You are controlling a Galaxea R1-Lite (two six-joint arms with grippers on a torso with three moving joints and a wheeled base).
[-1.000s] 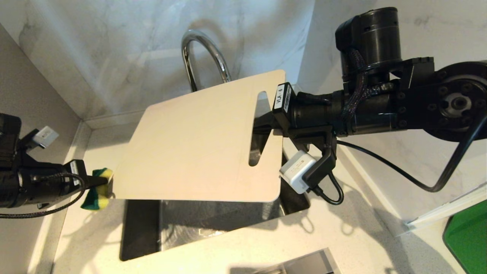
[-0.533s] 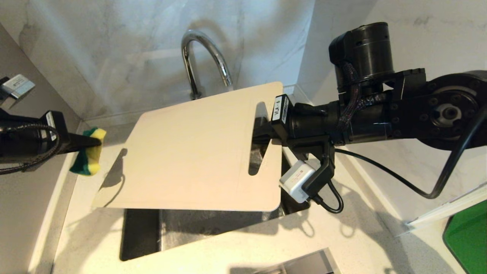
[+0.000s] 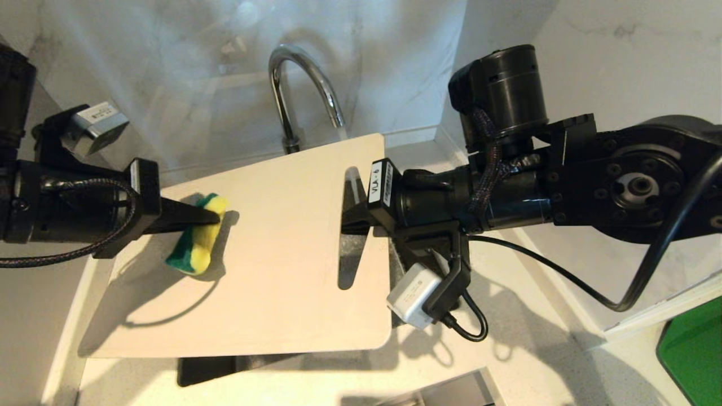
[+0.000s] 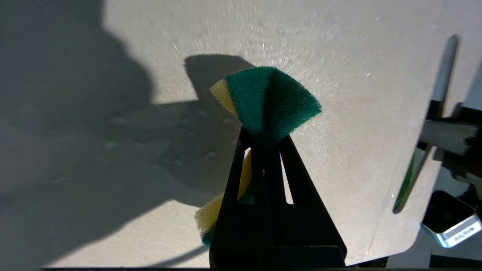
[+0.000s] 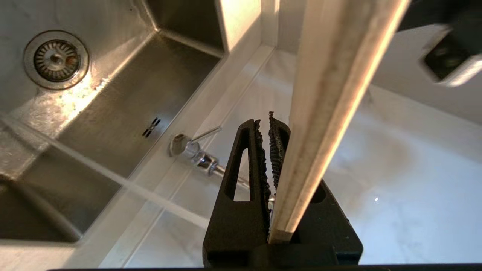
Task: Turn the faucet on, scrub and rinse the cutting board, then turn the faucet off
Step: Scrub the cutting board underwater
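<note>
A kitchen is showing here: a chrome faucet (image 3: 304,84) is arching at twelve o'clock over a steel sink (image 5: 113,113) with a round drain (image 5: 56,60), water is running from the spout, pale speckled countertop (image 3: 536,361) is spreading toward five o'clock, and marble-look wall panels (image 3: 169,67) are rising behind.
</note>
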